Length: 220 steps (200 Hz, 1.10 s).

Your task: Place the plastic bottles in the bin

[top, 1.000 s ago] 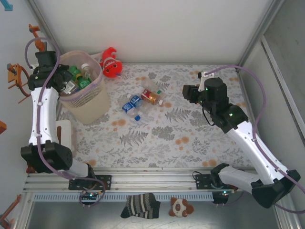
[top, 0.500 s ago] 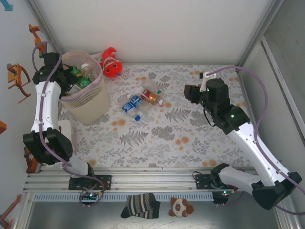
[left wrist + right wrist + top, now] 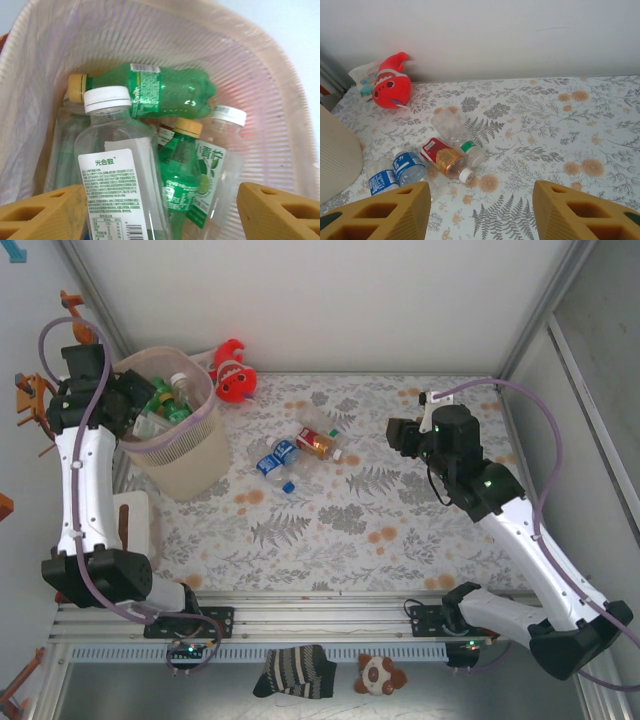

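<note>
- Since a second ago the left arm has barely moved, still over the bin; the right arm and the loose bottles lie as they did.
- The left gripper point(image 3: 162, 215) hangs above the bin point(image 3: 190, 465), fingers spread wide with nothing between them.
- Inside the bin lie a green bottle point(image 3: 165, 92) on its side, a white-capped clear bottle point(image 3: 117, 165) and a lime-labelled bottle point(image 3: 212, 165), among others underneath.
- A red fish plush point(image 3: 233, 370) sits just beyond the bin; it is not part of the job.
- Mid-table, four bottles are left: two blue-labelled bottles point(image 3: 410, 167) side by side, a red-labelled bottle point(image 3: 442, 157) touching a clear bottle point(image 3: 452, 130) behind it.
- These look light, thin-walled and slick. They probably dent under a hard squeeze and roll if nudged. The red-labelled one seems to hold some amber liquid, so it may be a little heavier.
- The best hold is likely across the labelled waist, or near the stiffer neck and cap.
- The right gripper point(image 3: 482, 212) hovers to the right of the group, fingers apart and empty.
</note>
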Each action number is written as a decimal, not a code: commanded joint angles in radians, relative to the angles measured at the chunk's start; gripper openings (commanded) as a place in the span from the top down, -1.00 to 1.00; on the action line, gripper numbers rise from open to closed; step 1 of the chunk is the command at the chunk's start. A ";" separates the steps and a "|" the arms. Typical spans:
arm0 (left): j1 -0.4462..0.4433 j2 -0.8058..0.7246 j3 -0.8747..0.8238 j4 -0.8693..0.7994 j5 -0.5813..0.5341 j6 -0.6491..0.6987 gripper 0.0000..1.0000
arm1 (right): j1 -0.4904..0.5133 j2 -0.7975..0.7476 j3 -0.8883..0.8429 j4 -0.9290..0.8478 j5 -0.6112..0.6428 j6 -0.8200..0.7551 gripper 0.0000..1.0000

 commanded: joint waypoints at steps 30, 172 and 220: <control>0.007 -0.018 -0.040 0.173 0.155 0.101 -0.03 | 0.001 -0.024 -0.004 0.001 0.027 -0.001 -0.11; 0.016 0.139 -0.237 0.167 0.118 0.103 1.00 | 0.001 -0.038 -0.001 -0.024 0.039 0.008 -0.11; 0.016 0.128 -0.195 0.186 0.201 0.099 1.00 | 0.001 -0.031 0.010 -0.031 0.036 0.009 -0.10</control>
